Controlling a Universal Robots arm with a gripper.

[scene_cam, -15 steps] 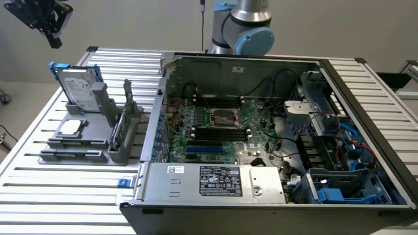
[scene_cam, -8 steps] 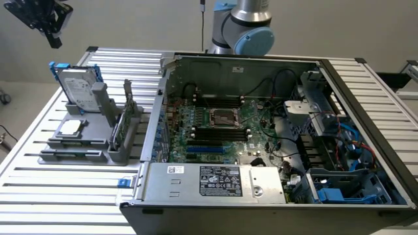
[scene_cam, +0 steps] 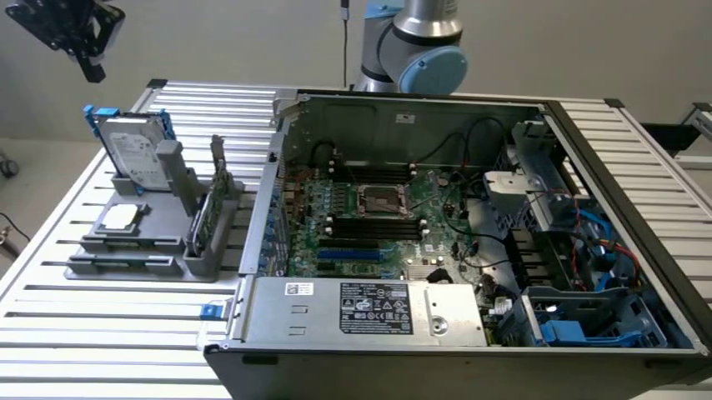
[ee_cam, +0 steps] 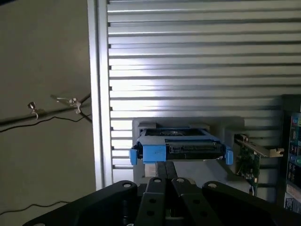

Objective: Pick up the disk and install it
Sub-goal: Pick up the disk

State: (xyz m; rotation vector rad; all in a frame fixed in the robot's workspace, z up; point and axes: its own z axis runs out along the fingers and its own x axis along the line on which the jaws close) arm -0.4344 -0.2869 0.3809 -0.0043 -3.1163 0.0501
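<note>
Black tool (scene_cam: 92,71), pressed together and empty, hangs at the exterior view's upper left above the blue-framed silver-grey disk (scene_cam: 136,150); white label unreadable

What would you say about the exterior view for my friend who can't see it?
An open computer case lies on a slatted metal table, its insides showing. At the exterior view's left, the disk stands on edge in a grey holder, and the black gripper hangs shut above it, holding nothing.
</note>
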